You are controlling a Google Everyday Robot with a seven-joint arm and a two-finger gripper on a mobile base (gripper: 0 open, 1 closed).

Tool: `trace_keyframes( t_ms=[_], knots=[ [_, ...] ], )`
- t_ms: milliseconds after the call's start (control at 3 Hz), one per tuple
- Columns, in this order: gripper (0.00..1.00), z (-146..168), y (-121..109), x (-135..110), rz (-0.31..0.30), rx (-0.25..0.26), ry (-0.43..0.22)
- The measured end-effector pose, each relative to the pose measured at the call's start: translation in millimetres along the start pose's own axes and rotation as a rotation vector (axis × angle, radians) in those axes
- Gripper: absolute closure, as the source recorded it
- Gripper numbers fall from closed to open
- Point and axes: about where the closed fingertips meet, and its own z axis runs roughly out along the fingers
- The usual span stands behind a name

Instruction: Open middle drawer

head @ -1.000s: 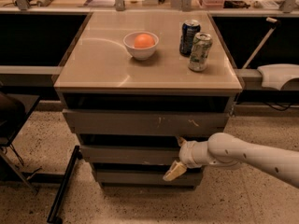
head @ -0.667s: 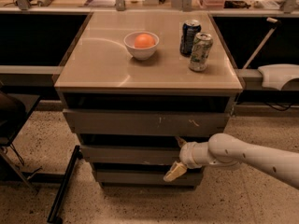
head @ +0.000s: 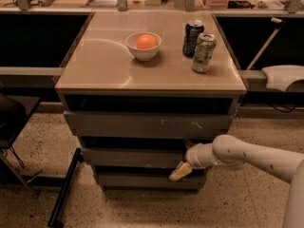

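Note:
The middle drawer [head: 133, 157] is a plain grey-brown front panel in the cabinet, below the larger scratched top drawer front [head: 142, 125] and above the narrow bottom drawer front [head: 142, 180]. It sticks out only slightly, with a dark gap above it. My gripper [head: 180, 171] reaches in from the right on a white arm. Its cream tip sits at the right end of the middle drawer's front, at its lower edge, just above the bottom drawer.
On the cabinet top [head: 104, 70] stand a white bowl [head: 143, 47] holding an orange, a dark blue can [head: 193, 37] and a green-white can [head: 204, 52]. A black chair [head: 12, 122] and a black bar [head: 64, 189] are at the left. A white object [head: 282, 77] lies on the right ledge.

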Motion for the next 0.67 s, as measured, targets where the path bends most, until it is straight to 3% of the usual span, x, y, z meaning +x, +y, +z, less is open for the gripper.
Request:
trace_keyframes(
  t_ms=[667],
  knots=[
    [0.45,0.0,0.0,0.0,0.0,0.0,0.0]
  ],
)
